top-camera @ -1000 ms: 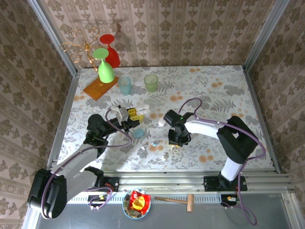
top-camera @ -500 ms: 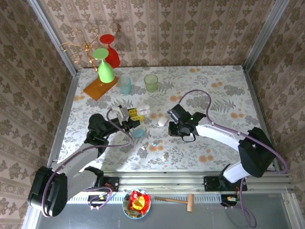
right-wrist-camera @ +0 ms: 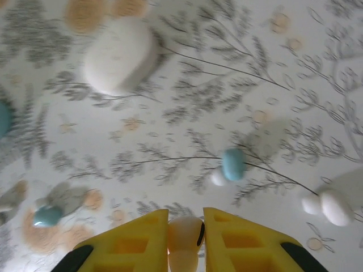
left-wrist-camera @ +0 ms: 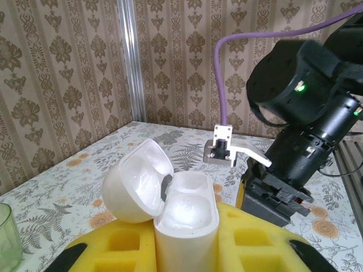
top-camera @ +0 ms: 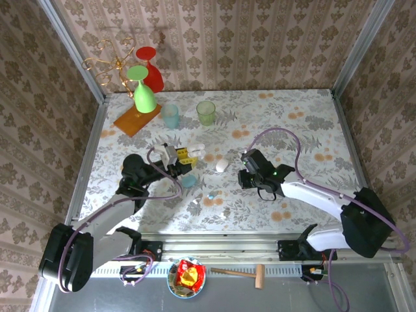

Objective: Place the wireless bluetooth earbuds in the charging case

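My left gripper (top-camera: 184, 156) (left-wrist-camera: 186, 229) is shut on an open white charging case (left-wrist-camera: 184, 221) (top-camera: 195, 151), which stands upright with its lid (left-wrist-camera: 139, 181) tipped back to the left and its wells empty. My right gripper (top-camera: 246, 177) (right-wrist-camera: 186, 220) hovers right of it, above the table. It is shut on a small white earbud (right-wrist-camera: 184, 238). Below it lie a pale-blue earbud (right-wrist-camera: 233, 164) (top-camera: 211, 195), a white earbud (right-wrist-camera: 332, 205) and another blue one (right-wrist-camera: 48, 215). A closed white case (top-camera: 222, 165) (right-wrist-camera: 119, 56) lies between the grippers, and a light-blue case (top-camera: 188, 181) under the left gripper.
At the back left stand a blue cup (top-camera: 171, 116), a green cup (top-camera: 206, 112), an upturned green glass (top-camera: 144, 94) on an orange board (top-camera: 133, 122), a red glass (top-camera: 151, 65) and a gold rack (top-camera: 107, 65). A snack bowl (top-camera: 186, 276) and a hammer (top-camera: 240, 273) lie in front of the table.
My right gripper has risen from the loose earbuds and swung right and back, uncovering the closed white case. The left gripper and its open case have stayed put.
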Motion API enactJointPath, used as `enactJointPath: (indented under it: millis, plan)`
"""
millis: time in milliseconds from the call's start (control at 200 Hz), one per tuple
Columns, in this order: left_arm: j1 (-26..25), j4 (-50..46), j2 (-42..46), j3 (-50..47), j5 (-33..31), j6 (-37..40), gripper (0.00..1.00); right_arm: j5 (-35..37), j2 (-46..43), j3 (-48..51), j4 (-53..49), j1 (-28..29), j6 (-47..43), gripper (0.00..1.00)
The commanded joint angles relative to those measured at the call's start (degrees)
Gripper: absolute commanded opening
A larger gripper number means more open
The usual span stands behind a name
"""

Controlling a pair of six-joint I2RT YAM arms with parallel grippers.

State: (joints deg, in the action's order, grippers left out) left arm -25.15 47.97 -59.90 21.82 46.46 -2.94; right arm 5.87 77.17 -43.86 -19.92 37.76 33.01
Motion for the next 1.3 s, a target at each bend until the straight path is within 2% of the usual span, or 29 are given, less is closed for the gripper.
enactJointPath:
  millis: [0,110,255,420,485,815,905,940,1135,1295]
  plan:
    - [-0.60,1.56,0.05,1.51,0.57,0.45,0.00,2.53,4.46,-0.56,-8.22,-1.49,8.51,0.19]
    - [-0.61,1.27,-0.21,1.73,0.43,0.73,0.00,0.10,7.04,-0.12,-10.58,-1.98,15.43,0.20]
    - [-0.65,1.34,-1.07,2.32,0.65,1.09,0.00,-4.70,9.28,1.13,-9.24,-1.98,19.72,0.24]
    - [-0.63,1.52,-1.71,2.79,1.10,0.91,0.00,-7.53,9.51,0.97,-8.58,-1.95,21.60,0.42]
    - [-0.61,1.54,-1.62,2.61,0.94,0.88,0.00,-9.08,9.07,1.29,-8.01,-1.90,22.06,0.46]
    - [-0.61,1.61,-2.06,2.52,0.57,0.98,0.00,-16.76,6.48,3.81,-3.28,-1.11,25.43,0.47]
    - [-0.61,1.69,-2.33,2.76,0.57,0.92,0.00,-17.99,4.11,4.38,-2.14,-1.19,24.37,0.48]
    - [-2.31,1.65,-2.41,2.83,0.63,0.85,0.00,-17.87,3.03,4.55,-2.62,-1.20,22.97,0.48]
    - [-2.46,1.52,-2.15,2.96,0.48,1.17,0.00,-12.67,-2.05,4.08,-12.31,-3.37,10.59,0.48]
    - [-2.78,1.61,-2.26,3.05,0.16,1.14,0.00,-12.81,-1.76,5.04,-8.93,-5.72,5.41,0.44]
